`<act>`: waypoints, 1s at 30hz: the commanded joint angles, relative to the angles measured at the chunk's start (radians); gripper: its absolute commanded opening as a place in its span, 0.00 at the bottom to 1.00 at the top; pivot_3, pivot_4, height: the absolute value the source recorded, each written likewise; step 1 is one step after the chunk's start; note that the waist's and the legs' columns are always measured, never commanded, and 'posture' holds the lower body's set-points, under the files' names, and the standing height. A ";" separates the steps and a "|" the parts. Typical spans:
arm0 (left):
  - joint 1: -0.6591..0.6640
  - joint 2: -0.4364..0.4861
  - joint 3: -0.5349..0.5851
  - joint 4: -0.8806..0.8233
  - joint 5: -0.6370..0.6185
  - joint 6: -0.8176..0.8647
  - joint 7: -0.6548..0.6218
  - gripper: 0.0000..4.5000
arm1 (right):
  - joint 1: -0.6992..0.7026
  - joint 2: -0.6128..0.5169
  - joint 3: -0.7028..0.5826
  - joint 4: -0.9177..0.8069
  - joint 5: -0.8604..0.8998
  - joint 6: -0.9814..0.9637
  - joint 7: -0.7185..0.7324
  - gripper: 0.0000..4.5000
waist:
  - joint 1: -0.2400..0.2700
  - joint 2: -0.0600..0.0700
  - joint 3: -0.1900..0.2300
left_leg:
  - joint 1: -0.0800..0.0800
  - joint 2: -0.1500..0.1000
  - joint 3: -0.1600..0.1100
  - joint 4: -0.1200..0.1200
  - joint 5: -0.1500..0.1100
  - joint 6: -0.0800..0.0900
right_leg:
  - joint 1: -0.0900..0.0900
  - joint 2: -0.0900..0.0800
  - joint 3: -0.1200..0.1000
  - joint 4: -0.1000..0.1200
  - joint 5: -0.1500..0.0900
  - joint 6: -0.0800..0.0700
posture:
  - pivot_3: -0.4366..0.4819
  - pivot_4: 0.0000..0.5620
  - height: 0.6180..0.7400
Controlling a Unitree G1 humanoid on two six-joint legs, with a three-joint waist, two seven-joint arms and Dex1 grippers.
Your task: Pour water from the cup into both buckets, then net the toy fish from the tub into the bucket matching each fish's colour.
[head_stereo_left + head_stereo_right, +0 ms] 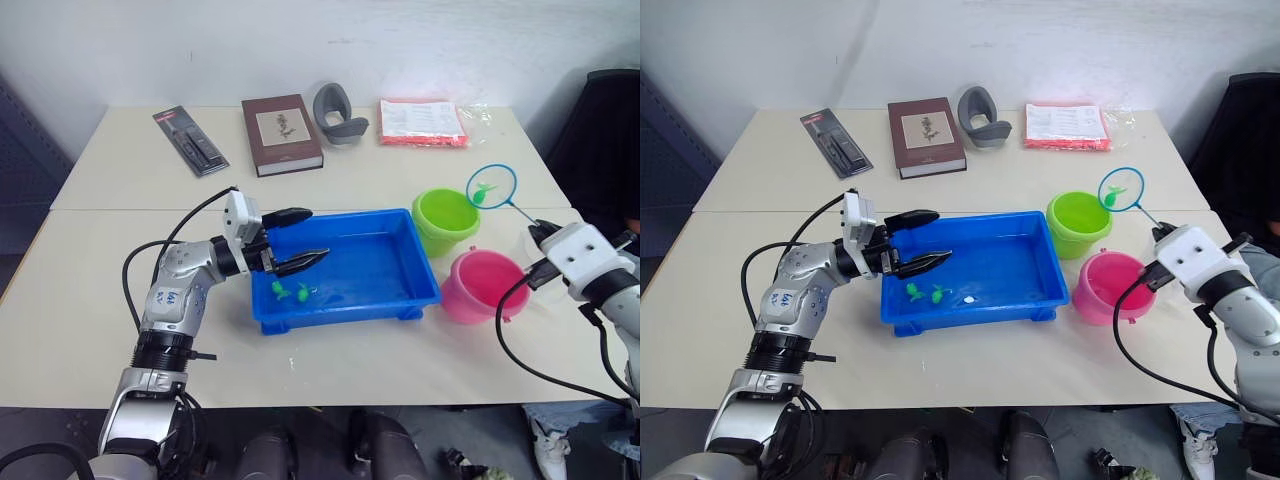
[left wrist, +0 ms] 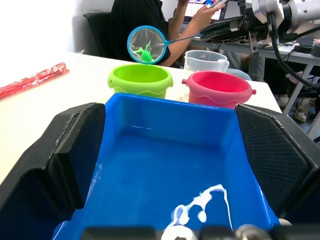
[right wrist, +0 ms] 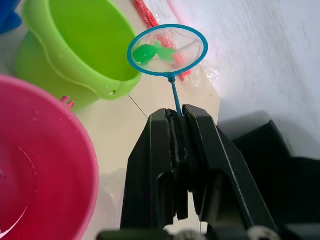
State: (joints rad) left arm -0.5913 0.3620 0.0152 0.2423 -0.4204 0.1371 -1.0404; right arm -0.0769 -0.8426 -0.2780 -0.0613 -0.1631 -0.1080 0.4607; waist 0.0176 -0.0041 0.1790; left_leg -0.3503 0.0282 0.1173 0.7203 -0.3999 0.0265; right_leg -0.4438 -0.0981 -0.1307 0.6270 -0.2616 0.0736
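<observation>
- Netting step in hand: right gripper (image 3: pixel 176 117), fingers clamped on the net (image 3: pixel 167 50) handle, carries a green fish (image 3: pixel 150 52) beside the green bucket (image 1: pixel 445 220).
- Next move likely calls for shifting the net over that bucket and tipping it.
- Left gripper (image 1: pixel 298 240) hovers over the tub's (image 1: pixel 415 275) near-left end, fingers apart, empty.
- Two more green fish (image 1: pixel 292 292) lie in the tub; pink bucket (image 1: pixel 480 285) stands just beside.

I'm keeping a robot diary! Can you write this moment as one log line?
right gripper: shut on net | green fish in net beside green bucket | left gripper: open over tub
</observation>
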 commanded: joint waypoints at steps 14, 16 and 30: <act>-0.028 -0.034 -0.014 -0.017 -0.004 -0.050 -0.018 0.99 | 0.006 -0.193 0.094 0.127 -0.444 -0.362 -0.294 0.00 | 0.005 0.000 0.000 | -0.001 0.000 -0.002 0.000 0.000 0.000 | 0.000 -0.001 0.001 0.000 0.000 0.000 | 0.48 0.27 1.00; -0.034 -0.040 -0.014 -0.012 -0.003 -0.052 -0.018 0.99 | 0.004 -0.208 0.083 0.130 -0.489 -0.386 -0.352 0.00 | 0.004 0.000 0.000 | -0.001 0.000 -0.002 0.000 0.000 0.000 | 0.000 -0.001 0.001 0.000 0.000 0.000 | 0.48 0.27 1.00; -0.022 0.048 0.013 0.006 -0.017 -0.043 -0.092 0.99 | -0.017 -0.073 0.075 -0.092 0.141 -0.123 0.016 0.00 | -0.001 0.001 0.000 | 0.000 0.002 -0.004 0.000 0.001 -0.001 | 0.000 0.002 0.000 -0.001 0.000 0.000 | 0.48 0.27 1.00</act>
State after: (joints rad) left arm -0.6191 0.3818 0.0025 0.2540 -0.4234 0.0922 -1.1036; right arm -0.0747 -0.9108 -0.1944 -0.0736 -0.1568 -0.2918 0.3955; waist 0.0168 -0.0032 0.1788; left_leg -0.3504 0.0297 0.1137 0.7203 -0.3992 0.0256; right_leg -0.4435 -0.0964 -0.1305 0.6266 -0.2616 0.0735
